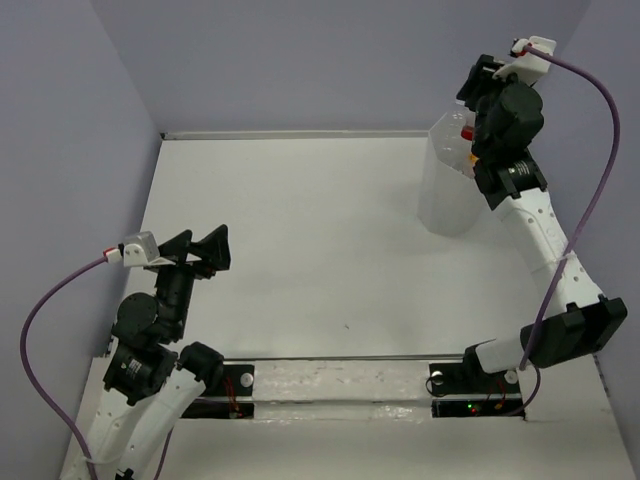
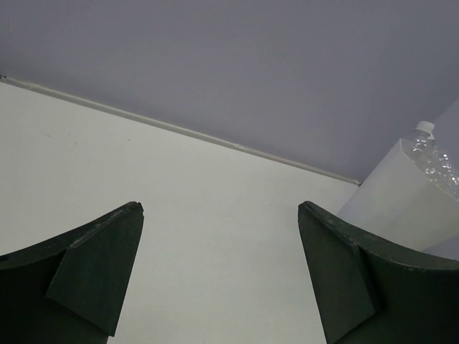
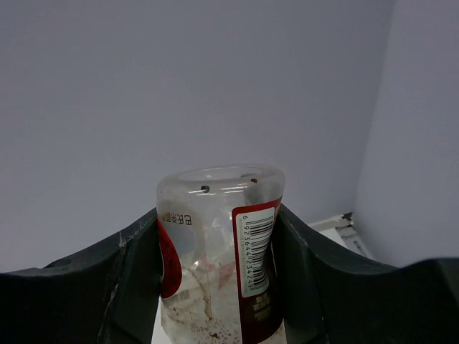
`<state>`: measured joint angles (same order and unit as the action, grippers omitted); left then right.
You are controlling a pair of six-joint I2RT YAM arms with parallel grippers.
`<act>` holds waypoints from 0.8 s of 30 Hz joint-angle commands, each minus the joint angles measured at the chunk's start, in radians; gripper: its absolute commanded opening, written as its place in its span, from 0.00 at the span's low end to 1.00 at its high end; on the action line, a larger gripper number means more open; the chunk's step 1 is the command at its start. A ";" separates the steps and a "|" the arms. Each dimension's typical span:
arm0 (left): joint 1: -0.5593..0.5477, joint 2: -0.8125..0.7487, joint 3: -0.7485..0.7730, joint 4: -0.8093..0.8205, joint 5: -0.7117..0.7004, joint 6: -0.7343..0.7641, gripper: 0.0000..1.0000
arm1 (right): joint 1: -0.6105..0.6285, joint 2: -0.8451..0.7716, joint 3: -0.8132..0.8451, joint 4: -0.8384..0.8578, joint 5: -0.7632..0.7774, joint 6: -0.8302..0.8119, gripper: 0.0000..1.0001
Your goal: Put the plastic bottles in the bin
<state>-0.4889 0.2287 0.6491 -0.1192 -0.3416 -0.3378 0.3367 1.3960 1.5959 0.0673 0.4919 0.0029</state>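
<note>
Locating the bottle comes first, says A: where is it?

B: Between the right jaws, which are closed partway onto its sides. The red-labelled body fills the gap, and both fingers touch it. The right arm is raised at the far right corner of the surface.

A: And its long axis?

B: Across the fingers, roughly upright. The wrist view looks up the body to the clear base, which points upward, above the fingertips. The cap end falls outside that view.

A: How does it lie from the bin?

B: Seen from above, the bottle shows at the bin's right rim, above it. Whether it is wholly over the mouth cannot be told, since the arm covers that edge. The release, I judge, turns on this: the body must clear the rim inward before the jaws part.

A: The other arm?

B: The left arm sits near its base, well apart from the bin, and the left jaws stand wide and empty. A white-capped bottle already pokes above the bin's rim.
</note>
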 commanded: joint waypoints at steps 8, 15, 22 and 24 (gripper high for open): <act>-0.002 -0.011 0.006 0.036 -0.004 0.020 0.99 | -0.228 0.038 -0.207 0.281 -0.141 -0.023 0.43; -0.002 0.000 0.004 0.039 0.003 0.020 0.99 | -0.228 0.002 -0.241 0.290 -0.203 -0.034 0.90; -0.002 0.037 0.001 0.052 0.055 0.026 0.99 | -0.228 -0.155 -0.284 0.224 -0.306 0.118 0.93; 0.000 0.047 0.001 0.055 0.062 0.026 0.99 | -0.228 -0.204 -0.342 0.224 -0.347 0.207 0.93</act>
<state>-0.4889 0.2367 0.6491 -0.1127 -0.3176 -0.3302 0.1059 1.3098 1.3178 0.2466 0.2432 0.0509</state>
